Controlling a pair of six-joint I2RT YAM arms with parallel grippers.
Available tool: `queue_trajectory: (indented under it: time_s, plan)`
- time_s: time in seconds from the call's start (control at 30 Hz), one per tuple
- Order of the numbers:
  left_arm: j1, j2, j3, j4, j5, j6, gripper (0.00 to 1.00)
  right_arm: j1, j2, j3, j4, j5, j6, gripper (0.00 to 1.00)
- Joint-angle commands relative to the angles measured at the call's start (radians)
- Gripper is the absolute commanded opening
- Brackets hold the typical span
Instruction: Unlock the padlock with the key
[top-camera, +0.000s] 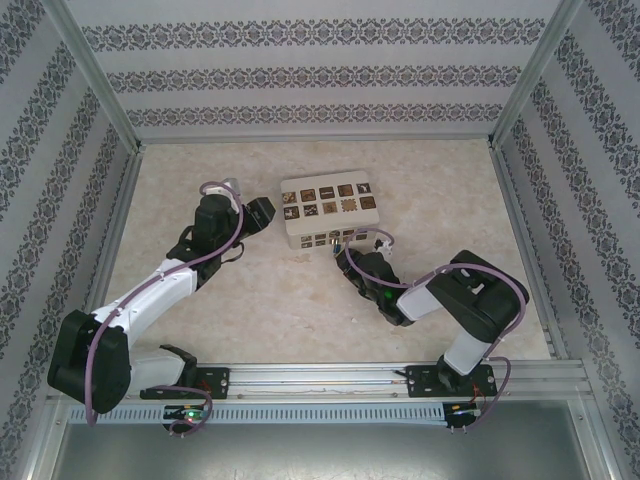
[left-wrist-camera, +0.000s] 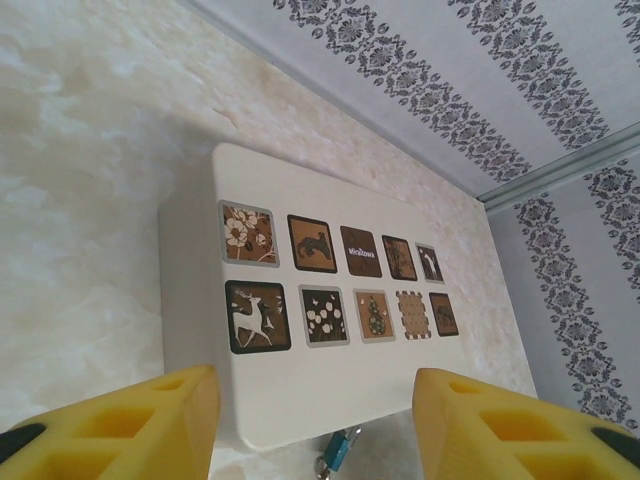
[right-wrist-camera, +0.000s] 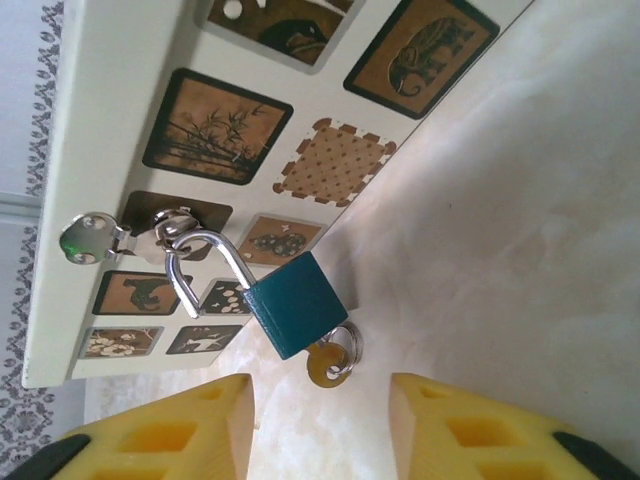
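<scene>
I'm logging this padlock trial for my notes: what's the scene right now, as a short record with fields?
box: cream box with dark picture squares, on the table
padlock: blue padlock hanging from the box's hasp
shackle: shackle has one leg that looks free of the body
key: key in the padlock's underside, ring attached
left pincer: left pincer open, at the box
right pincer: right pincer open, empty, facing the padlock

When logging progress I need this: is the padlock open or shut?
Open: the padlock has one shackle leg free of its blue body.
</scene>
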Motion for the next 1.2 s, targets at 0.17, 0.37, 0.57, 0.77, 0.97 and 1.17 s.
queue_trajectory:
  time_s: [0.17, 0.37, 0.57, 0.77, 0.97, 1.17]
  plan:
    - [0.038, -0.016, 0.014, -0.034, -0.007, 0.04, 0.6, -0.028, -0.155, 0.033, -0.229, 0.034, -0.229, 0.67]
    - [0.074, -0.01, 0.023, -0.041, 0.028, 0.055, 0.65, -0.065, -0.234, 0.049, -0.283, -0.018, -0.395, 0.98]
    - [0.122, 0.059, 0.07, -0.055, 0.162, 0.066, 0.69, -0.108, -0.26, 0.07, -0.282, -0.121, -0.51, 0.98]
    - [0.133, 0.17, 0.155, -0.126, 0.286, 0.095, 0.76, -0.157, -0.27, 0.069, -0.283, -0.212, -0.526, 0.98]
    - [0.131, 0.272, 0.295, -0.295, 0.39, 0.197, 0.78, -0.201, -0.259, 0.062, -0.277, -0.315, -0.503, 0.98]
    - [0.086, 0.353, 0.437, -0.377, 0.45, 0.263, 0.71, -0.228, -0.213, 0.062, -0.238, -0.399, -0.482, 0.98]
